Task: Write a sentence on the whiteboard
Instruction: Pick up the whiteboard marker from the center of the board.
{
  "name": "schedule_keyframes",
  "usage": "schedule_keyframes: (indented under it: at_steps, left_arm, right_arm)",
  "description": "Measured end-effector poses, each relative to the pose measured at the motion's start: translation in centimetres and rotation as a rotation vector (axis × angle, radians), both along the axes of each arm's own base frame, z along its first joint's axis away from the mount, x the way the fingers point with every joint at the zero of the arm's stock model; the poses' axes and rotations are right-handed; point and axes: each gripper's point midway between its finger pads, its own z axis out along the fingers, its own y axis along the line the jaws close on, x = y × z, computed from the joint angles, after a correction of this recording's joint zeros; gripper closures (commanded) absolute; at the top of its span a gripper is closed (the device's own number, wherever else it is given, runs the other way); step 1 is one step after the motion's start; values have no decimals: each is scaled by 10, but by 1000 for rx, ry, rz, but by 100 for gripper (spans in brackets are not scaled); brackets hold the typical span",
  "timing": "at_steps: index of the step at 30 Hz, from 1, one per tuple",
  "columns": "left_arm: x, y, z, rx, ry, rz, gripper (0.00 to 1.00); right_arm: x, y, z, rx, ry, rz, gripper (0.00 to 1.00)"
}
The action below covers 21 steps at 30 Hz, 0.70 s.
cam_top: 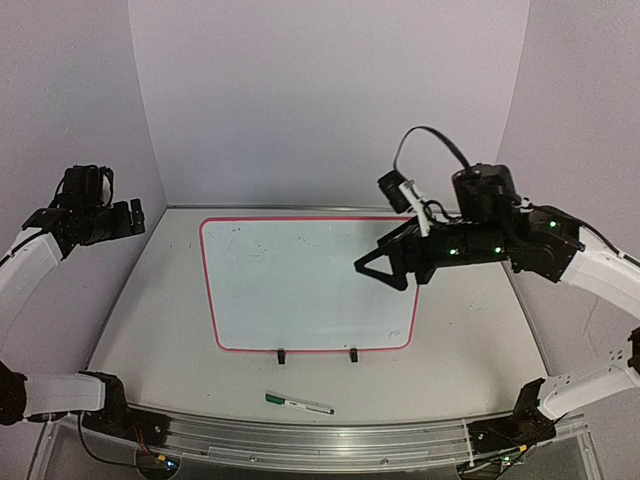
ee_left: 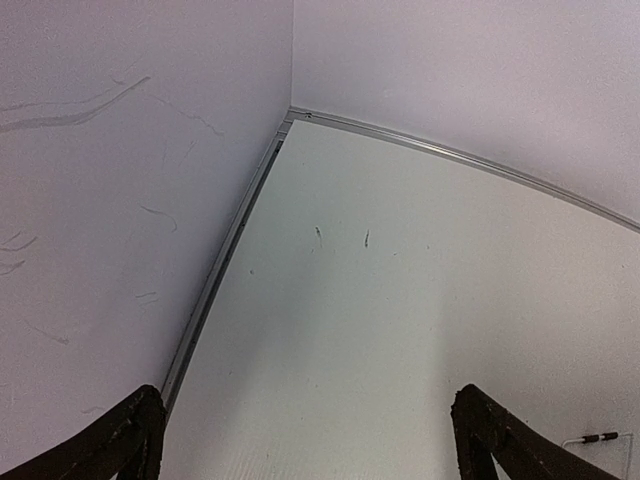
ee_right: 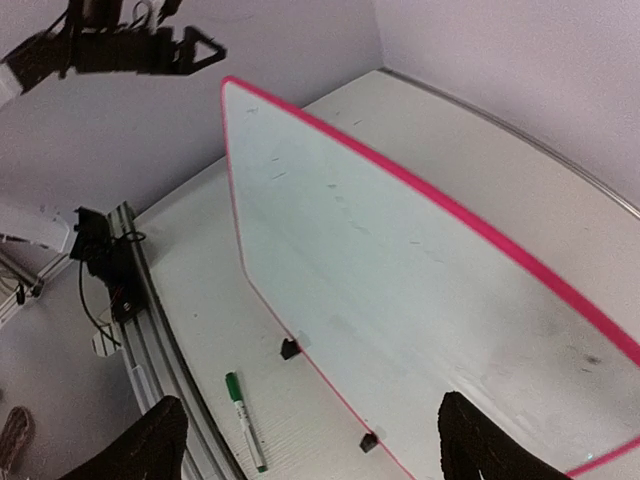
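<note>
— Closest in: metal rail (cam_top: 320, 440) along the near table edge, ribbed, dull silver. Just past it, marker (cam_top: 299, 404), lying flat and loose, green cap to the left, slim white barrel.
— Why down there?
— Probably parked within reach of either arm. Touches nothing, gripped by nothing.
— And the whiteboard (cam_top: 300, 290)?
— Upright on the grey tabletop (cam_top: 160, 340), mid-table, beyond the marker. Glossy white face, rounded corners, thin pink-red frame (cam_top: 207, 290), two small black clips (cam_top: 282, 355) on the lower long edge. Stands upright, presumably to take pen pressure from the front.
— Any sentence?
— None visible. Only faint grey smudges and specks, no green letters anywhere. Looks barely begun.
— Right gripper (cam_top: 385, 265)?
— Hangs above the board's right side, clear of the surface, pointing left. Black hard-plastic fingers (ee_right: 160, 440) spread wide, nothing between them. Marker well apart from it, down by the rail.
— Left gripper (cam_top: 135, 215)?
— Raised off to the left by the wall, well away from board and marker. Fingers (ee_left: 120, 440) spread wide too, empty; only matte pale tabletop and scuffed wall in that view. Seems kept out of the way.
— Next call?
— Most likely fetching the marker: thin, round, apt to roll, so wants a square pinch across the barrel.
</note>
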Motion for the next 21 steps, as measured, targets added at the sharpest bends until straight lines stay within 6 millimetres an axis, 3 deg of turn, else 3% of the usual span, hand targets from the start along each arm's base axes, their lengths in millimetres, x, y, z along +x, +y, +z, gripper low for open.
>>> schedule_keyframes:
  at_steps: [3, 8, 11, 16, 21]
  left_arm:
    - [1, 0, 0, 11, -2, -4, 0]
    - [1, 2, -2, 24, -1, -4, 0]
    - [1, 2, -5, 25, 5, -3, 0]
    - [1, 2, -5, 24, 4, -4, 1]
    - [1, 0, -7, 19, 9, -11, 1]
  right_arm:
    - [-33, 44, -20, -74, 8, 122, 22]
    - [-79, 100, -47, -143, 25, 260, 31]
    - [-94, 127, -88, -199, 94, 297, 33]
    - [-106, 138, -183, -377, 215, 300, 39]
    - [-116, 133, -235, -495, 248, 315, 44]
